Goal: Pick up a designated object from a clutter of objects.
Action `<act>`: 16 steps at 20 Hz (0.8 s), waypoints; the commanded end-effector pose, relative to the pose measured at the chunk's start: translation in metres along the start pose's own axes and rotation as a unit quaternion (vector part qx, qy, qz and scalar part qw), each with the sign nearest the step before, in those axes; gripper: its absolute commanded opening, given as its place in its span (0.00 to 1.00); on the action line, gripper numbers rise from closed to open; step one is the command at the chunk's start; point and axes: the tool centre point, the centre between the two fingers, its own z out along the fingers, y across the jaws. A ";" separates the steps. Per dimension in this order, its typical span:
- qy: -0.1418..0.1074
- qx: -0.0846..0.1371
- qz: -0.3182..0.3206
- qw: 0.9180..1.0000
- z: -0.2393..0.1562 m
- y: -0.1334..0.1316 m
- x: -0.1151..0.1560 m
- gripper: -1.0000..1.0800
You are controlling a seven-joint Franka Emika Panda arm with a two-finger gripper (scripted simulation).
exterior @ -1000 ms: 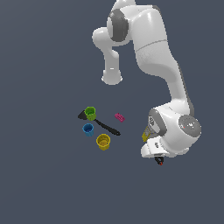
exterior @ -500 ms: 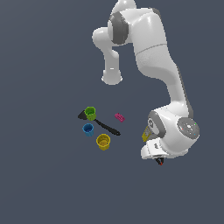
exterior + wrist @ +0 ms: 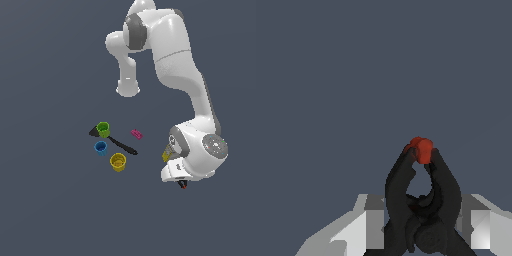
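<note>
The black clamp (image 3: 423, 200) with its red tips (image 3: 421, 149) fills the wrist view, standing between my two grey fingers (image 3: 368, 222). Both fingers press against its handles, so my gripper (image 3: 423, 217) is shut on it. In the exterior view only a bit of black and the red tip of the clamp (image 3: 183, 185) show under the white hand, at the exterior view's right of the clutter. The gripper (image 3: 181, 183) itself is mostly hidden by the hand there.
A green cup (image 3: 103, 129), a blue cup (image 3: 100, 147) and a yellow cup (image 3: 118, 162) stand around a long black spatula (image 3: 120, 145). A tiny pink piece (image 3: 136, 133) lies beyond them. A yellowish box (image 3: 167, 151) is half hidden behind the arm.
The hand has shifted only very slightly downward in the exterior view. The cups, spatula and pink piece have not moved.
</note>
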 end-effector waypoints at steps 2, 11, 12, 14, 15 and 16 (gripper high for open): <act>0.000 0.000 0.000 1.000 -0.005 0.002 0.000 0.00; 0.000 0.000 0.000 1.000 -0.049 0.014 -0.006 0.00; 0.000 0.000 0.000 1.000 -0.057 0.016 -0.007 0.00; 0.000 0.000 0.000 1.000 -0.074 0.021 -0.009 0.00; 0.000 0.000 0.000 1.000 -0.084 0.024 -0.010 0.00; 0.000 0.000 0.000 1.000 -0.095 0.027 -0.012 0.00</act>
